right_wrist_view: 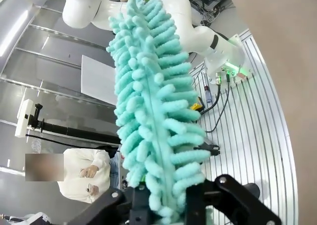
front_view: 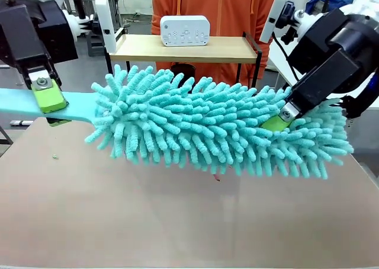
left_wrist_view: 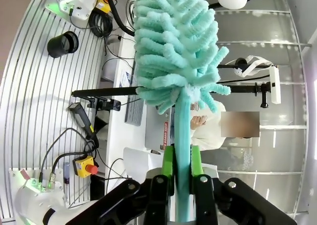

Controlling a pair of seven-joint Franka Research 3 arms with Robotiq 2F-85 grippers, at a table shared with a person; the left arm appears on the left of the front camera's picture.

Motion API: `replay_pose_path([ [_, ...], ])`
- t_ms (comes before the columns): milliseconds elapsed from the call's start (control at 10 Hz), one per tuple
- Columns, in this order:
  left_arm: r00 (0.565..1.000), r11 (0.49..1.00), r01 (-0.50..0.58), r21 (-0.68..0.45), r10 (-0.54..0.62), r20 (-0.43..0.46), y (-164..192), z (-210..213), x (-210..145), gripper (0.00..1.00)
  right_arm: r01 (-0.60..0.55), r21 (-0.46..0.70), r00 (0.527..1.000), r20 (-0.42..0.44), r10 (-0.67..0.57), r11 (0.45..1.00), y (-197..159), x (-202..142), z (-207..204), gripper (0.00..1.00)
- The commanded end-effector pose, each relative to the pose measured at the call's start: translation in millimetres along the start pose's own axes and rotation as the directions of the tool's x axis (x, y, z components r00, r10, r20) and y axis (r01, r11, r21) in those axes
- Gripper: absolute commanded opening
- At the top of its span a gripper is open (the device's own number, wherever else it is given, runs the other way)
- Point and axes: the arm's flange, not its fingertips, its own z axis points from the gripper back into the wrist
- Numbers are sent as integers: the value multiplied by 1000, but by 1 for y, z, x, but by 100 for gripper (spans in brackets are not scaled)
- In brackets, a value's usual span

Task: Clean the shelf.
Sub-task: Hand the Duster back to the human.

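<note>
A long teal fluffy duster [front_view: 207, 127] hangs level above the table, spanning it from left to right. My left gripper [front_view: 53, 109] is opening around its flat teal handle; in the left wrist view its green pads [left_wrist_view: 168, 160] lie on both sides of the handle [left_wrist_view: 182, 136]. My right gripper [front_view: 278, 122] is shut on the far end of the fluffy head, its fingers buried in the strands [right_wrist_view: 166, 205]. The shelf [front_view: 136, 48], a light wooden board in a black frame, stands behind the table with a white device [front_view: 185, 30] on top.
A person in an orange top [front_view: 216, 2] stands behind the shelf. The brown tabletop [front_view: 177, 221] lies bare under the duster. Another white arm and cables show behind the duster in the wrist views.
</note>
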Motion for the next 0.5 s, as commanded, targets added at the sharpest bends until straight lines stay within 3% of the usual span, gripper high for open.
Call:
replay_pose_path([
  [0, 999, 1000, 16, 11, -16, 35, 0, 0, -4, 72, 2, 4, 1000, -29, -2, 1000, 0, 3, 2, 0],
  [100, 998, 1000, 14, 19, -15, 63, -1, 7, -8, 100, 7, 2, 1000, -28, -7, 1000, 0, 1, 3, 0],
  [300, 983, 999, -17, 40, 9, 182, 1, 40, -31, 100, 29, 11, 1000, 5, -29, 1000, -5, -7, 17, 0],
  [400, 960, 997, -54, 47, 40, 276, 8, 63, -50, 91, 52, 12, 998, 42, -53, 999, -10, -15, 31, 0],
])
